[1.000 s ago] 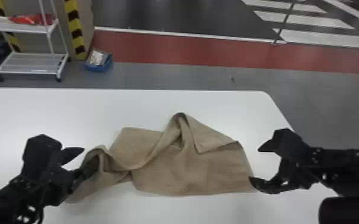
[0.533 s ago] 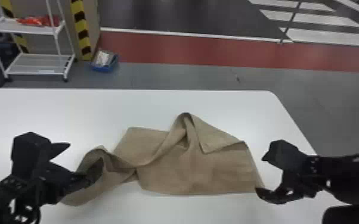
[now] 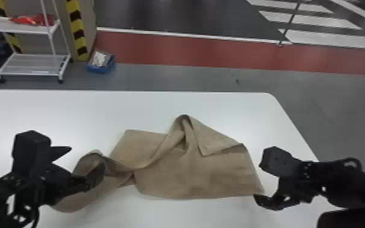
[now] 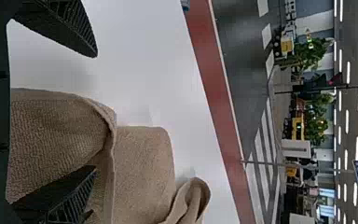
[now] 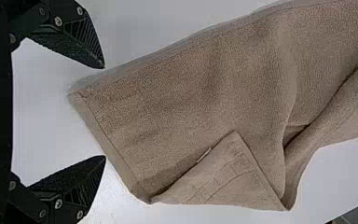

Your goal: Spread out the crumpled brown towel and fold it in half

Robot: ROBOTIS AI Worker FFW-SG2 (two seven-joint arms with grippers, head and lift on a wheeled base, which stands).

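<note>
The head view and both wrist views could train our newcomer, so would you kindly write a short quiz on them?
1. Which describes the brown towel?
A) spread flat and smooth
B) neatly folded in half
C) crumpled, with raised folds

2. True or false: the left pincer and the right pincer both stand open.

3. Fill in "upper" or "lower": on the white cart, the red item lies on the ____ level.

Key: 1: C; 2: true; 3: upper
</note>
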